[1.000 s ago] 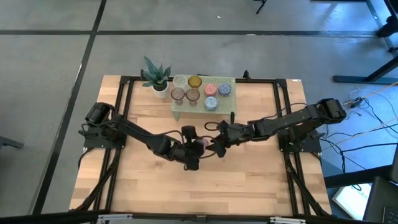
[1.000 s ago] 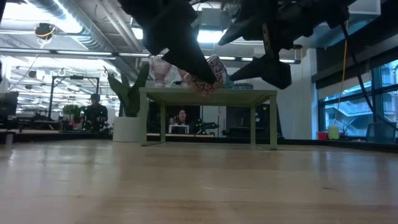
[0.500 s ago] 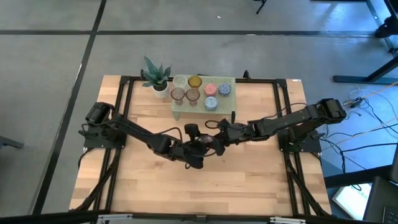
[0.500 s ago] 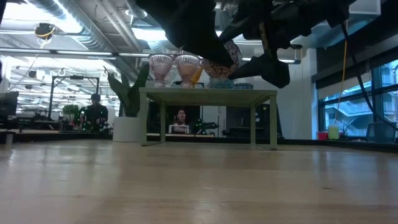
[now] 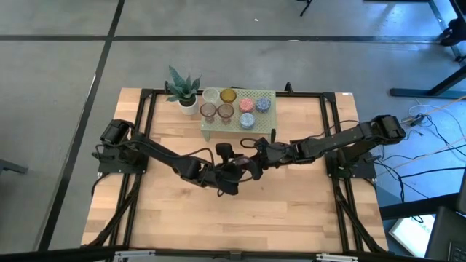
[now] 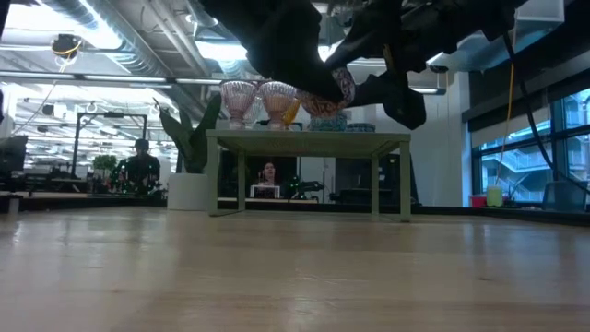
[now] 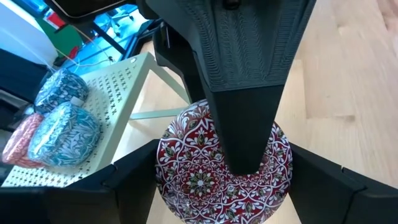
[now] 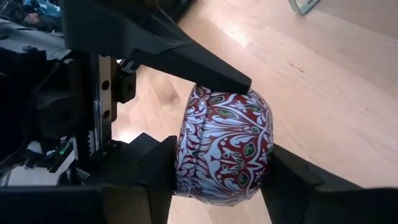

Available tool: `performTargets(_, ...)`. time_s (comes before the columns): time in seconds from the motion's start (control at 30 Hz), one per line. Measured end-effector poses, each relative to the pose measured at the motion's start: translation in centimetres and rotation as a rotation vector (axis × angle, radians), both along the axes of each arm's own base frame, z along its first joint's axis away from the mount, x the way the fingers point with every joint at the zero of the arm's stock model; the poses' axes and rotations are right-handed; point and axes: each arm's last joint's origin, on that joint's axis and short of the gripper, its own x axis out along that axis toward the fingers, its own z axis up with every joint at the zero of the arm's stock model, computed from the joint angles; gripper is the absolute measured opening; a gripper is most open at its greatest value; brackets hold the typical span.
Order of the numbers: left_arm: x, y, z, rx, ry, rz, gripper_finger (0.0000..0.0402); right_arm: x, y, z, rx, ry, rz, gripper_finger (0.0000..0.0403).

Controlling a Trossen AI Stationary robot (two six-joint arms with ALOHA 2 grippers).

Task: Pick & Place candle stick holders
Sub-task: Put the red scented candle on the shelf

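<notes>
Mid-table handover: my left gripper [image 5: 234, 177] clamps the red holder [image 8: 224, 146] while my right gripper [image 5: 254, 166] closes around it.

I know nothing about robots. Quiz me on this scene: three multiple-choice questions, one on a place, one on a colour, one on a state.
1. Where is the patterned cup?
A on the green stand
B in the air above the table
C beside the plant
2. Its main colour?
A red
B yellow
C black
3. Who grips it?
A neither gripper
B both grippers
C a person

Answers: B, the patterned cup hangs clear of the table; A, red ornament covers it; B, the left gripper and right gripper each clamp it.
</notes>
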Motion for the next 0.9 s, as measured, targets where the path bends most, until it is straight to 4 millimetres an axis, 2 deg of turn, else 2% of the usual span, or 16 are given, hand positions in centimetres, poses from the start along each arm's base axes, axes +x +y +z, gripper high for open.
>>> performTargets(0.23,0.0,0.0,0.0,0.0,0.001,-0.009,0.03,0.0,0.0,0.0,-0.015,0.0,0.01,0.0208)
performTargets(0.5,0.1,-0.2,0.1,-0.029,0.004,-0.05,0.0337,-0.2,0.0,-0.3,-0.042,0.03,0.017,0.0183)
performTargets(0.9,-0.3,-1.1,0.1,0.006,-0.002,-0.031,0.0342,-0.5,-0.1,-0.8,-0.036,0.097,0.008,0.0181)
